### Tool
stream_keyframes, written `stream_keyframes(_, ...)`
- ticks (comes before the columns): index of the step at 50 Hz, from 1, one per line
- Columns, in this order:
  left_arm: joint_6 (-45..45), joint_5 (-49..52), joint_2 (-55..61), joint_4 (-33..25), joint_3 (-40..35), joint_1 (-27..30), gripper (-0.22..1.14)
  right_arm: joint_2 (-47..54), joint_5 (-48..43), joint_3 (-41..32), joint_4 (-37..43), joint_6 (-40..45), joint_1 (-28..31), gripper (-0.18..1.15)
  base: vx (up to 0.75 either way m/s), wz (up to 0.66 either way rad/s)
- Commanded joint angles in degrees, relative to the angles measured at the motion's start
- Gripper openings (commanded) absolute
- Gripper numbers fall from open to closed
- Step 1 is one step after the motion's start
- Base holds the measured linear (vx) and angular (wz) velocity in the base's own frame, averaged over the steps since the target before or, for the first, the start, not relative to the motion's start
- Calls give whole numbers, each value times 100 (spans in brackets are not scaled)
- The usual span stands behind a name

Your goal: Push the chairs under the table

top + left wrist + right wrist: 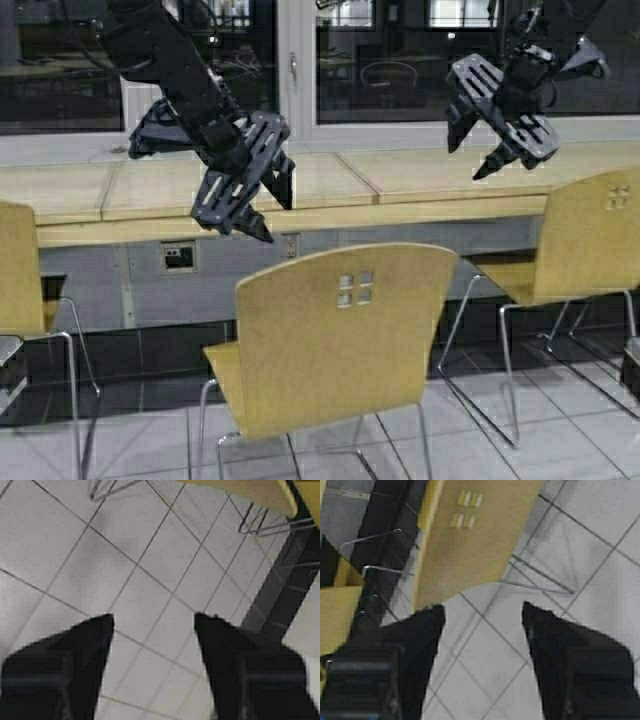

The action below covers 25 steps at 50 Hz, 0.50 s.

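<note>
A tan plywood chair (340, 335) with four square cut-outs stands in the middle, pulled back from the long beige table (420, 185). A second chair (585, 245) stands at the right, its seat partly under the table edge. A third chair (20, 270) shows at the left edge. My left gripper (262, 212) hangs open and empty above the middle chair's backrest, in front of the table edge. My right gripper (480, 150) is open and empty, raised over the table left of the right chair. The right wrist view shows a chair back (475, 540) beyond the open fingers (420, 630).
Dark windows (420, 50) run behind the table. A wall socket (179, 257) sits under the table on the grey panel. The floor is pale tile (150, 580) with chrome chair legs (265, 527) on it. A dark object (632, 365) is at the right edge.
</note>
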Motion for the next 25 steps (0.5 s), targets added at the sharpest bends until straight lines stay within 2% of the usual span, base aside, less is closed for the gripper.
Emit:
stream_keyframes(1, -114, -220, -123, -483, 62, -88, 87, -132, 62, -44, 202, 0, 9, 86, 23, 6)
stream_keyframes(8, -167, -369, -114, -791, 211, -132, 87, -141, 167, -62, 255, 44, 114, 86, 23, 8)
stream_keyframes(25, -167, -378, -18, -826, 220, -158, 87, -44, 237, -105, 246, -88, 123, 86, 23, -2)
